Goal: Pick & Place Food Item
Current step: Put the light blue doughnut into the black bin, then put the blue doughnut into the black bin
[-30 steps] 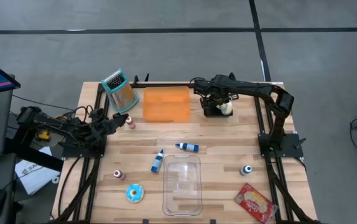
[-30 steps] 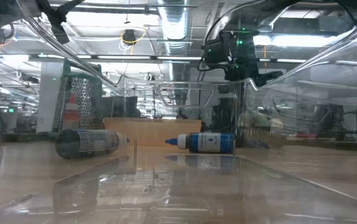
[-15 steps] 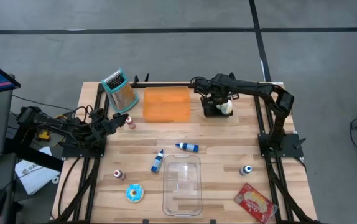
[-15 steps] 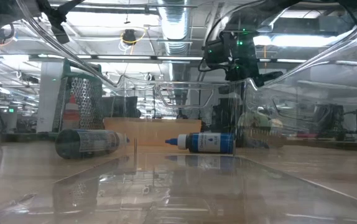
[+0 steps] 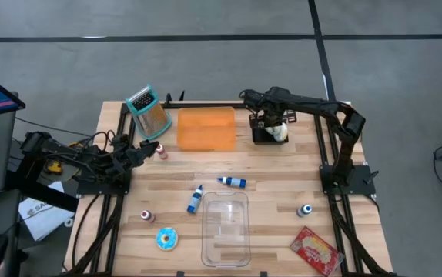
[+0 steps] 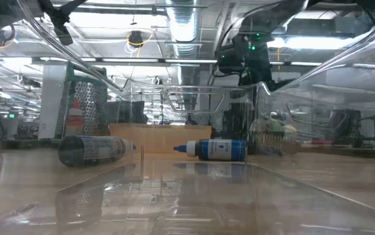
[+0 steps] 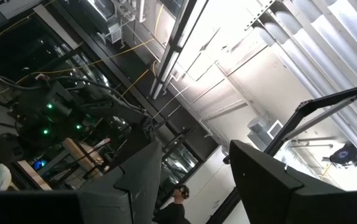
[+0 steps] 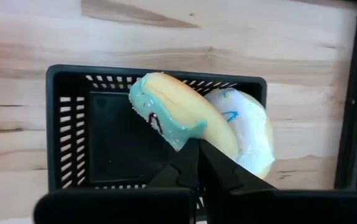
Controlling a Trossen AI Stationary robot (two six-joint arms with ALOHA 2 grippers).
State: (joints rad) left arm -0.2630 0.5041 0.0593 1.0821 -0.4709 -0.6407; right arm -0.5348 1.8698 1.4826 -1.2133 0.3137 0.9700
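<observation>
A black slotted basket point(image 8: 104, 134) stands at the table's far right point(image 5: 266, 135) and holds two doughnuts. The teal-iced doughnut point(image 8: 172, 112) leans on edge against the white-iced doughnut point(image 8: 247, 134). My right gripper point(image 8: 197, 146) points steeply down over the basket point(image 5: 271, 121), shut, with its tips at the teal doughnut's lower edge. My left gripper point(image 5: 138, 151) waits at the table's left side, tipped upward and open point(image 7: 194, 174), with nothing between its fingers. My right gripper comes down from above, and its shut fingertips point(image 8: 188, 155) meet right at the teal icing's edge point(image 8: 193, 129). Whether they touch the doughnut or pinch any of it, I cannot tell. The doughnut rests in the basket against the white one.
An orange board point(image 5: 205, 128) and a metal grater point(image 5: 149, 112) lie left of the basket. A clear container point(image 5: 225, 227) stands at the near middle, with two blue bottles point(image 5: 232, 181) point(image 5: 195, 198) just beyond it. A tape roll point(image 5: 167, 238) and a red packet point(image 5: 316, 250) lie near the front.
My right gripper has shifted slightly toward the table's right edge above the basket and rolled a little. The doughnuts and the basket stay where they were.
</observation>
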